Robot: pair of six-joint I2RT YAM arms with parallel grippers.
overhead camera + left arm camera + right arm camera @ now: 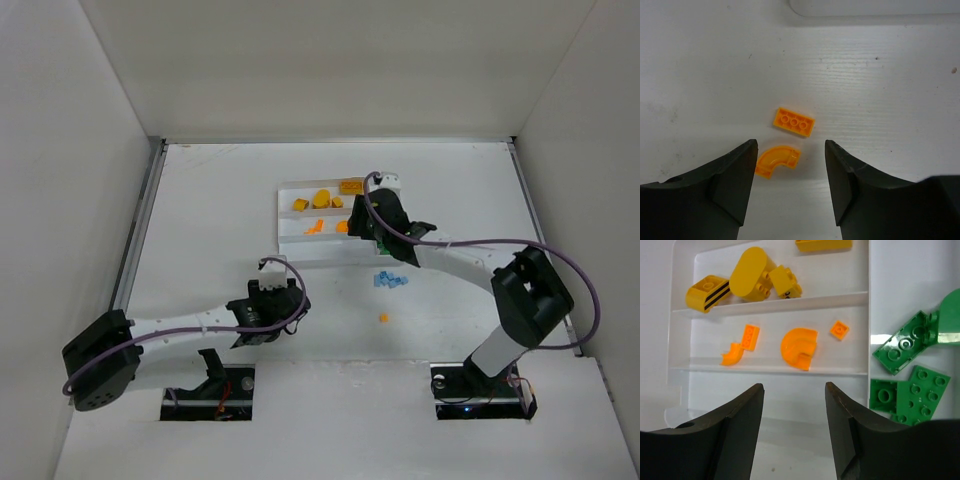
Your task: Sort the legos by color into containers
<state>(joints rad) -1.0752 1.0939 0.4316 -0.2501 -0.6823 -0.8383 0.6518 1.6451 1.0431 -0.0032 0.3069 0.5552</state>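
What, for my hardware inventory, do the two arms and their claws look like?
The left arm and right arm have white tubular links and bulky black joint housings, and a thin purple cable trails along each. The left claw and right claw each have two matte black, wedge-shaped fingers.

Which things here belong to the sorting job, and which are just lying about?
Job: tray; yellow bricks, orange bits and green plates in it; orange brick, orange curve, blue bits and stray orange bit on the table.
Not the job: walls, arm mounts.
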